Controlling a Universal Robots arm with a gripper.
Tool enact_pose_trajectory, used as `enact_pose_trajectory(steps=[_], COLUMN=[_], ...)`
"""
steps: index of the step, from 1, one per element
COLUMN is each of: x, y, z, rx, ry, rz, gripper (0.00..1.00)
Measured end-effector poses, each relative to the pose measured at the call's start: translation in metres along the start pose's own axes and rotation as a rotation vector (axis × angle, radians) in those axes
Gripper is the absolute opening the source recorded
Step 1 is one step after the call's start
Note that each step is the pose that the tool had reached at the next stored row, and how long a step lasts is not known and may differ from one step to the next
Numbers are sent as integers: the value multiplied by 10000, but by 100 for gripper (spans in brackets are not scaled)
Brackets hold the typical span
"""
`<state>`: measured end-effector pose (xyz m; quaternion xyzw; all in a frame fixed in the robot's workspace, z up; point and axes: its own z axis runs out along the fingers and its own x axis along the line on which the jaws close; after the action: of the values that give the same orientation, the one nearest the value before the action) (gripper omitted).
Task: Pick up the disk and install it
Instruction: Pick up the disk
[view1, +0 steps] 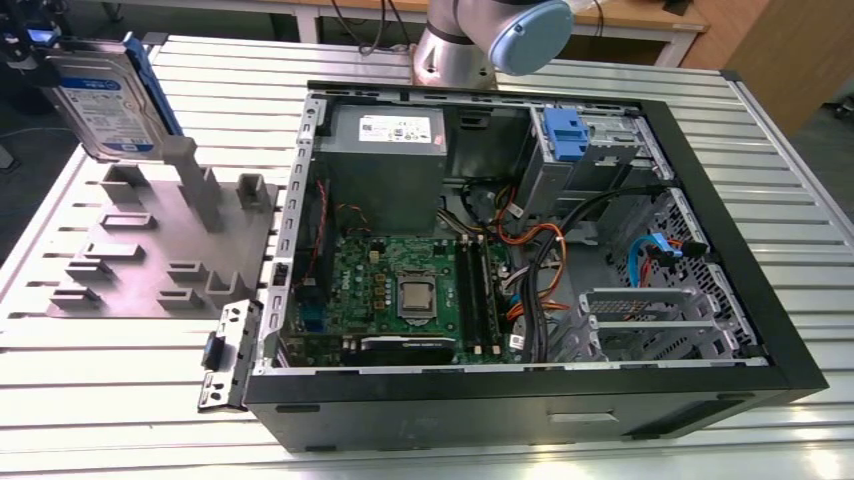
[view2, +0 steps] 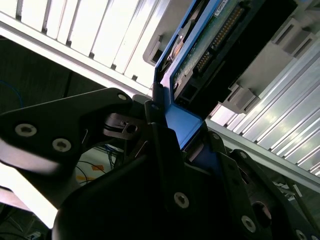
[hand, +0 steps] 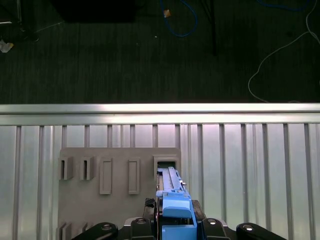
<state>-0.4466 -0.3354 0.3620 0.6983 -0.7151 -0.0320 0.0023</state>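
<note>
1. Aluminium slatted surface (view1: 120, 400) carries everything. The open room is over the bare slats, on the exterior view's left of the case.
2. Black open-sided computer case (view1: 534, 400): raised rim walls all round. Inside it's crowded, with a grey power supply box (view1: 387, 150) and loose orange and black cables (view1: 534, 250) near the fixed blue plastic caddy (view1: 566, 135). I'd expect tight clearance and a snag risk there.
3. Grey plastic fixture plate (view1: 134, 270) with posts and slots sits just beside the case.
4. Silver-metal rectangular disk (view1: 107, 105) with a white-and-blue label, in a blue plastic carrier, is held on edge above the fixture and looks clear of its slot. Probably rigid, dense and shock-sensitive. One face has a bare circuit board, so hold it by the carrier; that plastic may be slick.
5. Black tool (view2: 182, 127) is clenched on the carrier's end.
</note>
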Motion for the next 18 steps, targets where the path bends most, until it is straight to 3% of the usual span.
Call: enact_pose_trajectory(steps=[18], x=[-2], y=[2], z=[-44], rx=[0], ry=[0], rz=[0], gripper=[36])
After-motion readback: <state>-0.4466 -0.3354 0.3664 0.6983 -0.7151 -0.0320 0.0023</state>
